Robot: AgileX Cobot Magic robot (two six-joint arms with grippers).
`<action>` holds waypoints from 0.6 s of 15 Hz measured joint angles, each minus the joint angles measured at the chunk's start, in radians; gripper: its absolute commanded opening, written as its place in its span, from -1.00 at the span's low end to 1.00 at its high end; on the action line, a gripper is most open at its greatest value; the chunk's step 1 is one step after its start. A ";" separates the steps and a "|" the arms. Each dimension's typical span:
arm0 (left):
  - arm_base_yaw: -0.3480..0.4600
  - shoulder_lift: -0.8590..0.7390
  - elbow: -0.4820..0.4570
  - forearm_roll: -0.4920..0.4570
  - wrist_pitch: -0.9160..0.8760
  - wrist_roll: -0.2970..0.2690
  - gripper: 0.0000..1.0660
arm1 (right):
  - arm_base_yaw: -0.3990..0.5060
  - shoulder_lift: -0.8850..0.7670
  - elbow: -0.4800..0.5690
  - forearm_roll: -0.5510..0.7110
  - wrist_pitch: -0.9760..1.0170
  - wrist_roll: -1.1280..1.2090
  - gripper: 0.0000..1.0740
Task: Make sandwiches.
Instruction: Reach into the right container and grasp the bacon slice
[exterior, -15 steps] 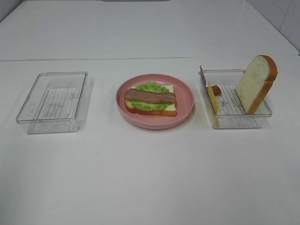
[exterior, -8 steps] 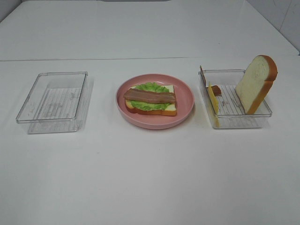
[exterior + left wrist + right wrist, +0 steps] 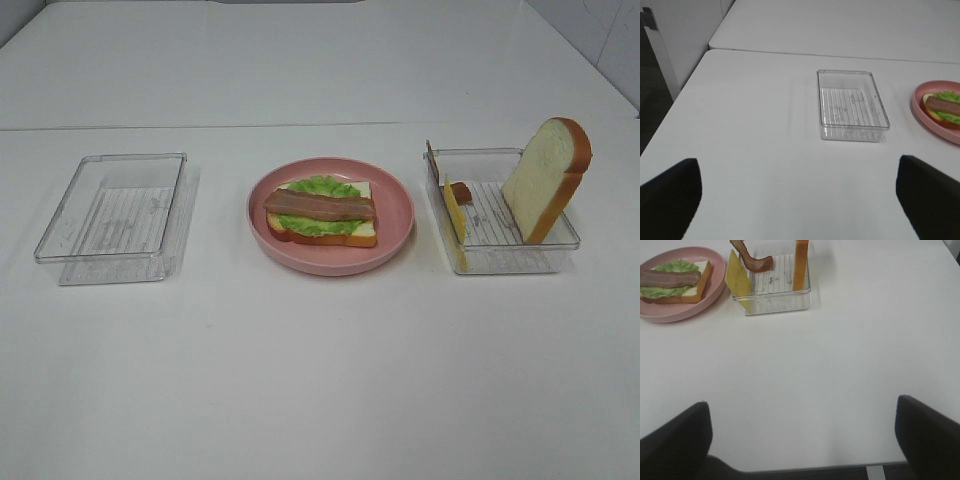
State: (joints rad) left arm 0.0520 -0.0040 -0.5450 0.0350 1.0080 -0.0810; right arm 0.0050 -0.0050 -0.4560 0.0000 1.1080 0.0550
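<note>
On the round pink plate (image 3: 395,215) lies a bread slice (image 3: 355,237) with a green lettuce leaf (image 3: 322,187) and a bacon strip (image 3: 320,206) on top. The second bread slice (image 3: 545,178) stands upright in the right clear tray (image 3: 500,255), with a yellow cheese slice (image 3: 456,215) leaning on the tray's left wall and another bacon strip (image 3: 459,192) beside it. The stack also shows in the right wrist view (image 3: 672,282). Neither gripper shows in the high view. My left gripper (image 3: 800,195) and right gripper (image 3: 802,432) are open, empty and far from the food.
An empty clear tray (image 3: 115,215) sits left of the plate, also in the left wrist view (image 3: 850,105). A seam between two white tables (image 3: 300,126) runs behind the things. The table's left edge (image 3: 675,100) and near edge (image 3: 805,467) show in the wrist views.
</note>
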 measured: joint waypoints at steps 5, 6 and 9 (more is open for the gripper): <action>0.000 -0.001 0.028 -0.001 0.067 0.040 0.89 | 0.000 0.000 0.000 0.000 0.000 0.000 0.80; 0.000 -0.001 0.028 -0.001 0.067 0.040 0.89 | 0.000 0.000 0.000 0.000 0.000 0.000 0.80; 0.000 -0.001 0.028 -0.002 0.067 0.043 0.88 | 0.000 0.000 0.000 0.000 0.000 0.000 0.80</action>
State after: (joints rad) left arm 0.0520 -0.0050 -0.5170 0.0330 1.0750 -0.0380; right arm 0.0050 -0.0050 -0.4560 0.0000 1.1080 0.0550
